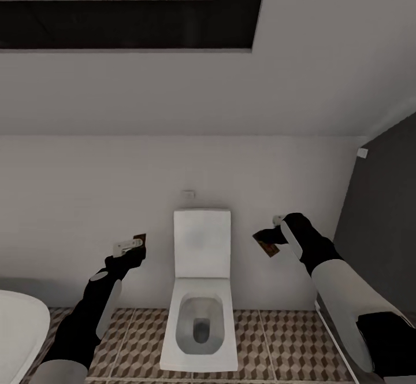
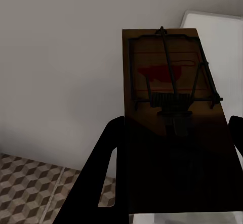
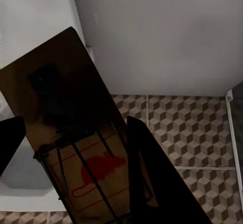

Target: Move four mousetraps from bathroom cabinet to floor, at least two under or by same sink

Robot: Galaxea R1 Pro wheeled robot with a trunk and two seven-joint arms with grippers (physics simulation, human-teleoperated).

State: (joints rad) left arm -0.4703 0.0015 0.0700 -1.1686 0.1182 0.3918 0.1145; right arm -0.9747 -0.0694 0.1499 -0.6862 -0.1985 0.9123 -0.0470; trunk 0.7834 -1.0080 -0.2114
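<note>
Flanking the white toilet point(image 1: 199, 291) above the cube-patterned bathroom floor point(image 1: 277, 338), the left end effector point(image 1: 130, 246) and right end effector point(image 1: 270, 239) each grip a mousetrap, left mousetrap point(image 2: 172, 113), right mousetrap point(image 3: 71, 148).

The left hand point(image 2: 172, 183) grips a mousetrap point(image 2: 169, 82) between its dark fingers point(image 2: 96, 178), wire parts and red print facing the camera. Behind are a white wall and cube-patterned floor point(image 2: 30, 183).
</note>
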